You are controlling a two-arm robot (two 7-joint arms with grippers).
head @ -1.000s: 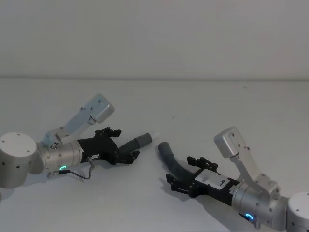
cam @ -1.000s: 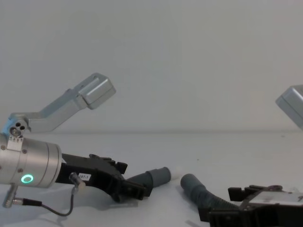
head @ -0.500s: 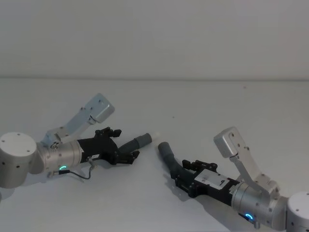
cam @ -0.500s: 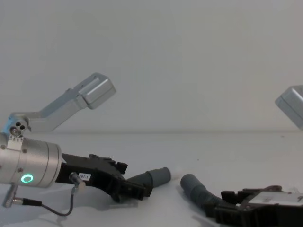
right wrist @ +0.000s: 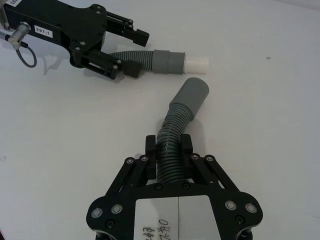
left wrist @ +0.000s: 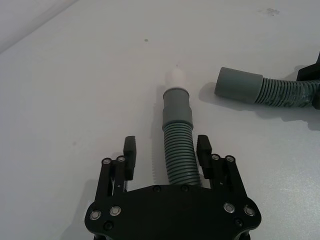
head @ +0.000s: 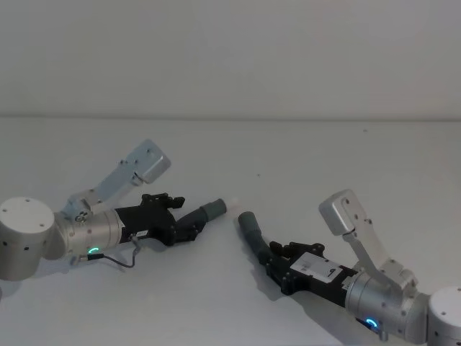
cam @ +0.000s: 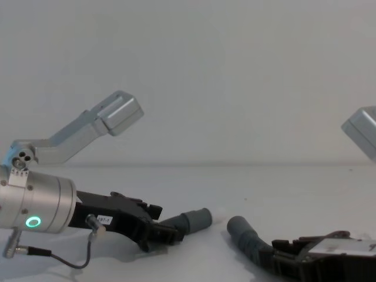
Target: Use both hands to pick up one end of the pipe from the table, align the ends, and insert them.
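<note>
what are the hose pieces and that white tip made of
The left hose piece and right hose piece: likely flexible plastic or rubber, matte dark grey, ribbed with smooth cuffs. The white tip: probably hard plastic, smooth and matte.

Left gripper [left wrist: 166, 145]: matte black with silver screw heads, and a white tag [right wrist: 41, 31] printed in black.
Right gripper [right wrist: 168, 146]: same black, with a white label [right wrist: 167, 217] carrying black script.
Left wrist [cam: 41, 202]: silver, with a green ring light [cam: 34, 222].
Right wrist light [head: 371, 324]: blue.
Left hose piece [right wrist: 140, 59]: dark grey, ribbed. Its cuff [left wrist: 176, 107] is smooth mid-grey and its tip [left wrist: 175, 77] is white.
Right hose piece [right wrist: 175, 125]: dark grey ribbing, with a smooth grey cuff [right wrist: 190, 95].
Table [head: 324, 158]: plain matte white.
Far wall [head: 230, 50]: pale grey, unpatterned.
</note>
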